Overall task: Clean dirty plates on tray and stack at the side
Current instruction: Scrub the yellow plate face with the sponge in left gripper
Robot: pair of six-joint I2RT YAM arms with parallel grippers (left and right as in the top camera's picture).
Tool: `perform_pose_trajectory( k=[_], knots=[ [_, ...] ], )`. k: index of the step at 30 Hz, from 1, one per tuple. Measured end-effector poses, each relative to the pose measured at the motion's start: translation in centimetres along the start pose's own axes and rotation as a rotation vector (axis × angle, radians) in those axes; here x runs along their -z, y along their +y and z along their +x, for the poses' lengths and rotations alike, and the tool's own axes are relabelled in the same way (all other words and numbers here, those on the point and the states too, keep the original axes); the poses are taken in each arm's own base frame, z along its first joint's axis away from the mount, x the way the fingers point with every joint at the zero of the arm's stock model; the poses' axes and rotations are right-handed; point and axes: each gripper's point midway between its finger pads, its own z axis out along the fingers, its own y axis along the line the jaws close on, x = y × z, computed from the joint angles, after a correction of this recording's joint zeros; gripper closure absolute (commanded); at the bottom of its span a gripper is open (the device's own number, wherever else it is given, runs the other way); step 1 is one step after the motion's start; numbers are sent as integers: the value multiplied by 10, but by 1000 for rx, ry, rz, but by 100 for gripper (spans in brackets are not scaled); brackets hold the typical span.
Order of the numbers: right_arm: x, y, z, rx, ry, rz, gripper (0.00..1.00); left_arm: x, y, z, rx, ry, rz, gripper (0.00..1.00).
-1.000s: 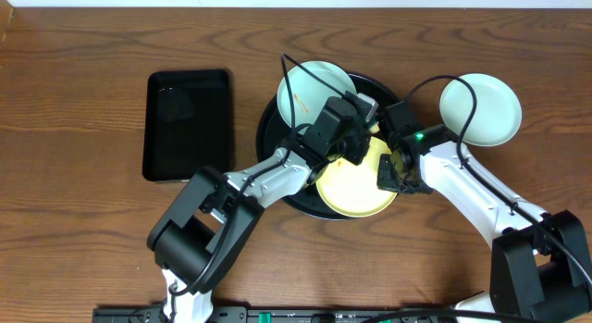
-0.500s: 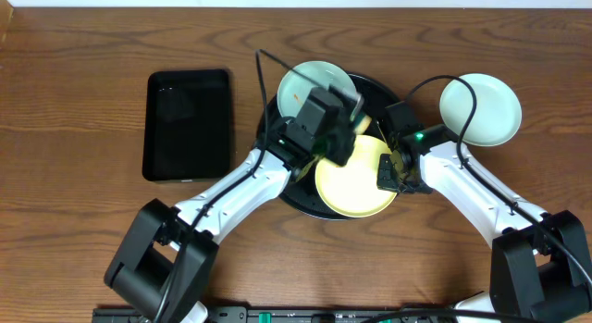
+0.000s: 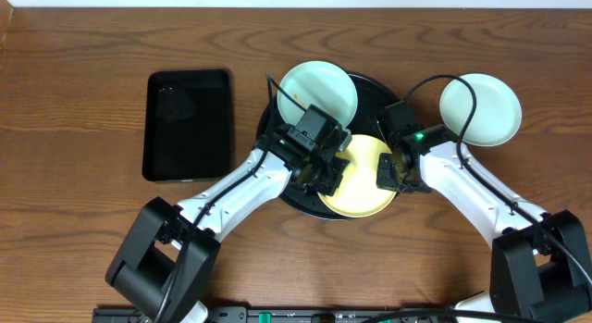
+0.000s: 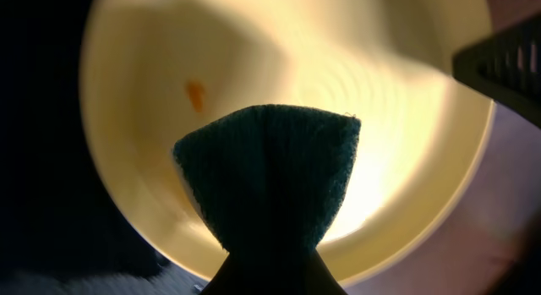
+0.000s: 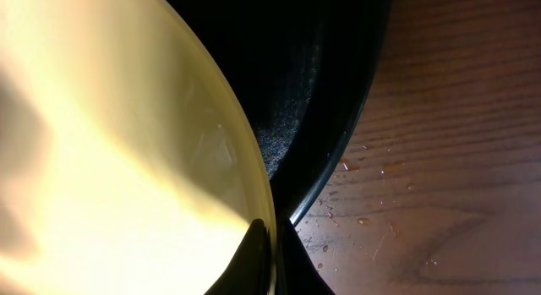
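A pale yellow plate (image 3: 363,189) lies on the round black tray (image 3: 372,93). My left gripper (image 3: 327,171) is shut on a dark green sponge (image 4: 266,177), which is pressed on the yellow plate (image 4: 406,160) near an orange speck (image 4: 195,94). My right gripper (image 3: 388,172) is shut on the yellow plate's right rim (image 5: 264,212), one finger on either side of it. A pale blue plate (image 3: 317,90) sits at the tray's far left. A second pale blue plate (image 3: 479,110) rests on the bare wooden table to the right of the tray.
A rectangular black tray (image 3: 188,124) lies on the table to the left of the round one. Water droplets dot the wood (image 5: 372,219) just outside the round tray's rim (image 5: 338,117). The two arms meet over the tray's front half.
My left gripper has moved with the sponge from the tray's far side towards the front, onto the yellow plate, uncovering the blue plate. The right gripper has kept its hold without moving.
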Motion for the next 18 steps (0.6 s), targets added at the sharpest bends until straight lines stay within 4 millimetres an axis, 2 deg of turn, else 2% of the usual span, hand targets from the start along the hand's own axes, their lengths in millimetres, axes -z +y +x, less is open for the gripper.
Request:
perform_pose_trajectory(
  k=[7, 13, 18],
  knots=[
    [0, 0, 0, 2, -1, -1, 99, 1, -3, 26, 135, 108, 21, 93],
    [0, 1, -2, 1, -8, -4, 99, 0, -5, 29, 185, 126, 33, 92],
    [0, 1, -2, 1, -9, -6, 99, -13, 1, 36, 226, 169, 25, 93]
  ],
)
